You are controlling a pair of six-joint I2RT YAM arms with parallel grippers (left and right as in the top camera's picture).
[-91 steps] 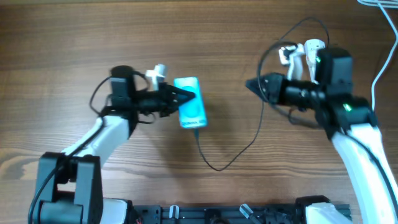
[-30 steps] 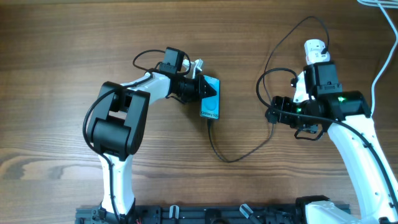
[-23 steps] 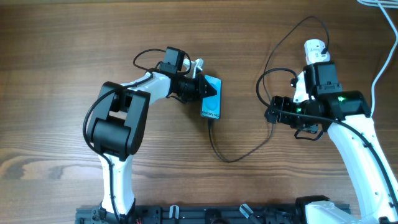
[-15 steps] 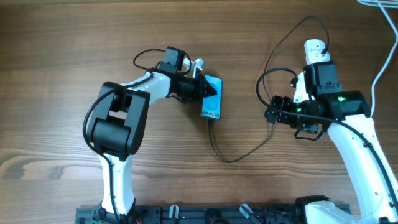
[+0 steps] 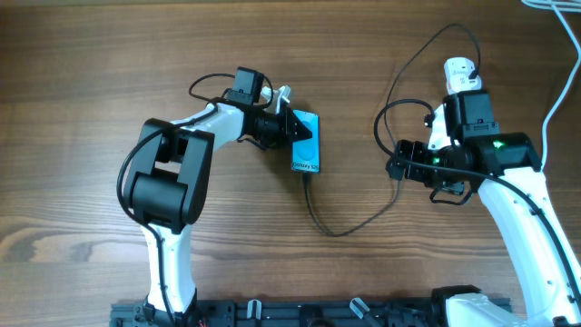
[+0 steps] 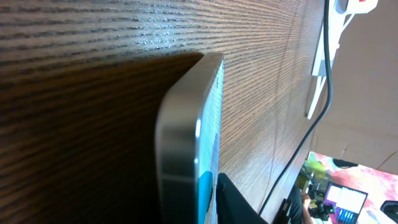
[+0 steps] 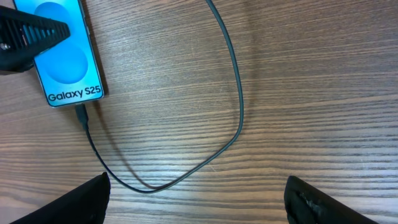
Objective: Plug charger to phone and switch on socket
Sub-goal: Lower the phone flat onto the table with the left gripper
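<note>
The phone [image 5: 308, 150] [image 7: 65, 53] lies screen-up on the table, "Galaxy S25" end nearest me. The charger cable [image 5: 340, 232] [image 7: 239, 93] loops from the socket [image 5: 460, 72] to the phone, and its small plug [image 7: 81, 116] meets the phone's lower end. My left gripper [image 5: 292, 129] straddles the phone's upper left corner. One black finger [image 6: 231, 200] sits close over the screen; the other is hidden, so the grip is unclear. Over the table right of the loop, my right gripper [image 5: 399, 166] [image 7: 205, 202] is wide open and holds nothing.
A thick white cord [image 5: 556, 95] runs along the table's right edge. The right arm's body [image 5: 495, 154] stands just below the socket. Bare wood lies between the phone and the right arm, crossed only by the black cable.
In the last second the left wrist has drawn back slightly to the left; the phone has shifted slightly with it. The right arm has not moved. Three seconds ago both arms stood elsewhere.
</note>
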